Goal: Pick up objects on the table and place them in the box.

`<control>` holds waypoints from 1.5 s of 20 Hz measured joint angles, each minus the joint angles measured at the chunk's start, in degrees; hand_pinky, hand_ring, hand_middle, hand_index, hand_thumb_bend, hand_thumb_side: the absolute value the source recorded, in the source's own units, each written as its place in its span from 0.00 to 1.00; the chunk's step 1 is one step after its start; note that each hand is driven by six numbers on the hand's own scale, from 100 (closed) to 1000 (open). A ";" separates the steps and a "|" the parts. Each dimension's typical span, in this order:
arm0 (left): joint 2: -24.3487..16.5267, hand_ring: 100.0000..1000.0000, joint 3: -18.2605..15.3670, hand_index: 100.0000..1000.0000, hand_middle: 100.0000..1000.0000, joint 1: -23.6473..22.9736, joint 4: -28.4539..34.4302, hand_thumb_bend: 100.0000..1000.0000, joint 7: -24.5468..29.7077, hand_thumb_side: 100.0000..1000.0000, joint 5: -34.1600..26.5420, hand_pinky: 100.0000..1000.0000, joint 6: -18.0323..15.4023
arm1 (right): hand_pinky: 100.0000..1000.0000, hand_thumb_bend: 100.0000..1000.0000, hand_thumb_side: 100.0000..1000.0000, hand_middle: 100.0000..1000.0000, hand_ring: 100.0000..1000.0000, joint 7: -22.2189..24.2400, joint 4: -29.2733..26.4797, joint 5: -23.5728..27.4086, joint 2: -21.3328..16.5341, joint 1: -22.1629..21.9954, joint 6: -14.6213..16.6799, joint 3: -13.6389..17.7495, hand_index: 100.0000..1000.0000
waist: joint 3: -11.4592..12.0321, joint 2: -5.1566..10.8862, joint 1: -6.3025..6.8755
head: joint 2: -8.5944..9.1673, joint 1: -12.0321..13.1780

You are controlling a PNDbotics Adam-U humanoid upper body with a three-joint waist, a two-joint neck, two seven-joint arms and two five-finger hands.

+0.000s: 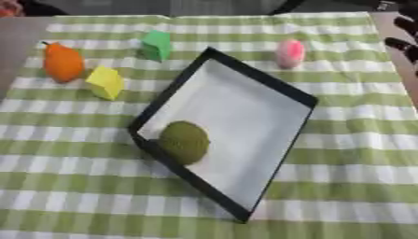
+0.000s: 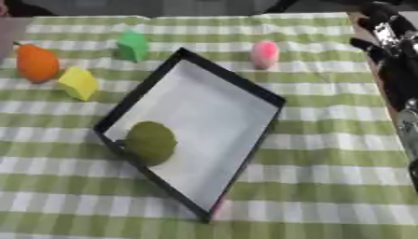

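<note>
A shallow box (image 1: 261,75) with a black rim and a white floor lies askew in the middle of the table. An olive-green ball (image 1: 184,141) rests inside it, in its near-left corner. On the cloth to the left are an orange pear-shaped fruit (image 1: 63,63) and a yellow block (image 1: 106,82). A green block (image 1: 156,45) stands behind the box, and a pink rounded object (image 1: 289,53) sits off the box's far-right side. My right hand (image 2: 390,42), black and silver, hovers at the table's far-right edge, fingers relaxed and holding nothing. It is well apart from the pink object.
A green-and-white checked cloth (image 1: 351,140) covers the table. Bare brown tabletop (image 1: 16,42) shows at the far left. My right forearm (image 2: 404,98) runs down the right edge of the right eye view.
</note>
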State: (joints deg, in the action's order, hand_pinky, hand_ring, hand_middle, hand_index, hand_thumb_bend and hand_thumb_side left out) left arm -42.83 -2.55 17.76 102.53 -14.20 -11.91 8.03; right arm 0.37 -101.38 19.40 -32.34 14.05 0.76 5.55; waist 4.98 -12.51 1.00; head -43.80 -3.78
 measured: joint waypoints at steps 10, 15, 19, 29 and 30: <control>-15.36 0.87 6.57 0.89 0.83 13.45 -16.40 0.19 30.64 0.64 17.56 0.84 0.77 | 0.88 0.00 0.64 0.93 1.00 0.47 0.16 -0.43 -0.89 -0.45 0.21 -0.67 0.90 | -0.59 0.03 0.62 | -0.02 0.07; -15.75 0.83 9.55 0.89 0.81 19.30 -23.10 0.30 46.59 0.66 29.87 0.83 -3.83 | 0.88 0.00 0.64 0.93 1.00 0.72 0.19 -0.54 -1.18 -0.50 0.30 -0.69 0.90 | -0.69 0.05 0.72 | -0.02 0.25; -15.75 0.83 12.46 0.89 0.81 22.02 -26.10 0.31 53.53 0.71 35.42 0.83 -7.53 | 0.88 0.00 0.64 0.93 1.00 0.94 0.20 -0.65 -1.66 -0.51 0.47 -0.99 0.90 | -0.69 0.07 1.01 | -0.02 0.34; -14.73 0.88 17.63 0.93 0.83 26.41 -31.98 0.59 57.93 0.35 39.57 0.86 -11.74 | 0.88 0.00 0.64 0.92 1.00 1.22 0.38 -0.97 -2.52 -0.54 0.73 -1.39 0.90 | -0.67 0.07 1.36 | -0.02 0.61; -14.36 0.88 17.65 0.93 0.83 26.80 -32.88 0.61 57.59 0.29 40.29 0.86 -12.02 | 0.88 0.00 0.64 0.92 1.00 1.24 0.46 -0.97 -2.52 -0.55 0.73 -1.40 0.90 | -0.67 0.07 1.36 | -0.02 0.61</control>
State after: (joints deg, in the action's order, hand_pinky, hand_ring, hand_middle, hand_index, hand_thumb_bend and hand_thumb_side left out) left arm -57.19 15.09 44.56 69.64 43.38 28.38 -4.00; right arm 1.61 -100.92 18.42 -34.86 13.51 1.49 4.15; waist 4.31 -12.44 2.36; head -43.82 -3.16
